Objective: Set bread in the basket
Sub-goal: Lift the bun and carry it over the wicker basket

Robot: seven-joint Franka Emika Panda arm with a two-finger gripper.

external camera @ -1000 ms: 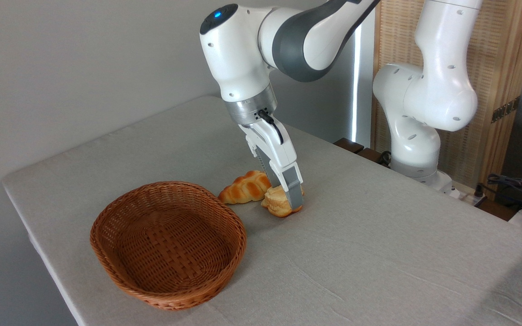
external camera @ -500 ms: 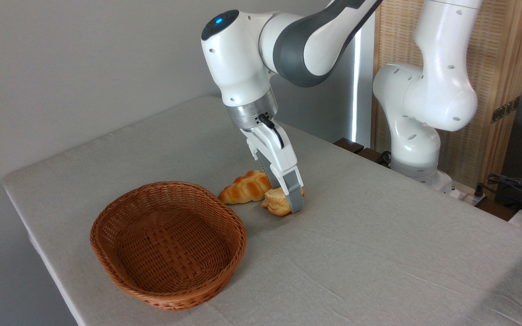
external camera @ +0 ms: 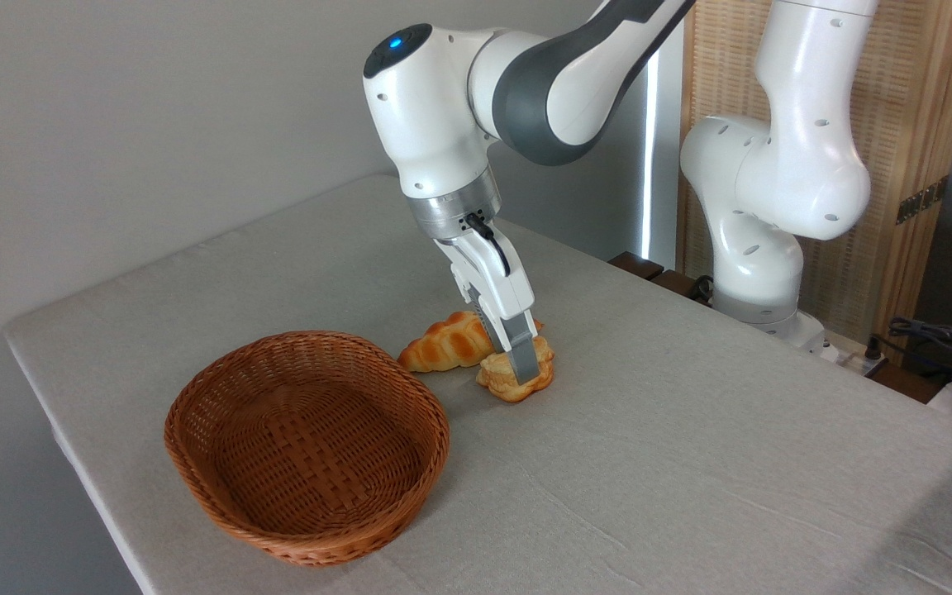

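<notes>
My gripper (external camera: 525, 373) is lowered onto the bread (external camera: 514, 378), which sits on the table (external camera: 691, 430) right of the basket (external camera: 307, 444) and touches the braided loaf (external camera: 447, 342). Jaw state: pressed against the bun; a firm clamp cannot be confirmed.

The basket (external camera: 307, 446) was woven wicker, reddish-brown, rough and faintly glossy. A matt grey cloth with fine creases covered the table (external camera: 649, 463). The arm (external camera: 476, 107) had smooth glossy white plastic shells with dark grey joints and a brushed metal ring at the wrist. The bun (external camera: 502, 380) looked crinkled and matt; the braided loaf (external camera: 443, 345) shone, glazed.
</notes>
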